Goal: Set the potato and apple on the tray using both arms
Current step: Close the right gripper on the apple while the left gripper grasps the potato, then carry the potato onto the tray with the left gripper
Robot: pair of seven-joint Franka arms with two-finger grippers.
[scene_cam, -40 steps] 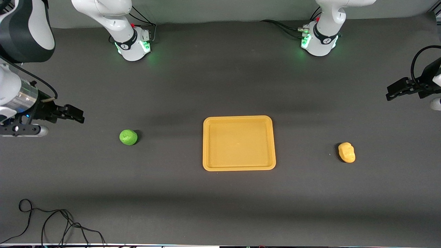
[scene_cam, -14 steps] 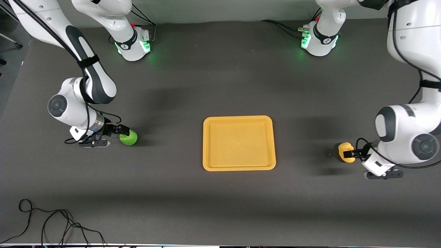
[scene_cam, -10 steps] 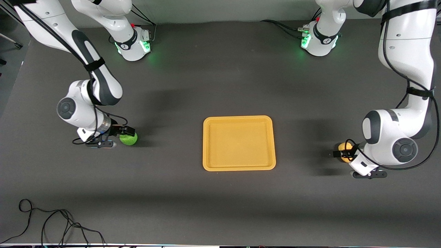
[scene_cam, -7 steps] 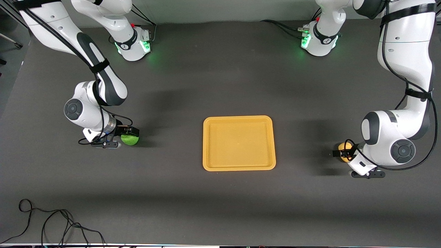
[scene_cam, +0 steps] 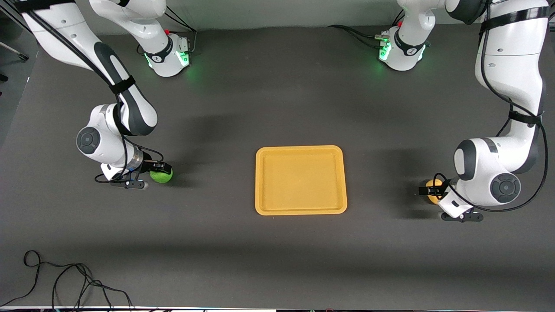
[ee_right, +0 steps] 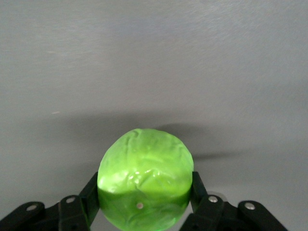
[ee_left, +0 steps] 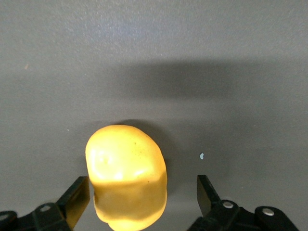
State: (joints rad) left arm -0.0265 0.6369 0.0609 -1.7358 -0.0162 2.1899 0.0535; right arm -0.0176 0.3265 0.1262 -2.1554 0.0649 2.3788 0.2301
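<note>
- A black cable [scene_cam: 65,281] lies in loops on the table [scene_cam: 277,260], nearer to the front camera than the tray and toward the right arm's end.
- The tray [scene_cam: 301,209] lies flat in the middle of the table, with nothing on it.
- The potato [scene_cam: 433,190] rests on the table well apart from the tray, toward the left arm's end, about level with the part of the tray that is nearer to the front camera.
- The left gripper [scene_cam: 433,191] is down at the potato. In the left wrist view the potato [ee_left: 127,175] sits between the two fingers [ee_left: 77,199]. The fingers are spread; one is just beside the potato and the other stands clearly apart from it, so nothing is pinched.
- The apple [scene_cam: 161,175] rests on the table well apart from the tray, toward the right arm's end, about level with the tray's middle.
- The right gripper [scene_cam: 159,171] is down at the apple. In the right wrist view both fingers [ee_right: 91,195] press against the two sides of the apple [ee_right: 144,180], so the gripper pinches it.
- The two arm bases [scene_cam: 167,58] glow green at the table's edge, farther from the front camera than the tray.
</note>
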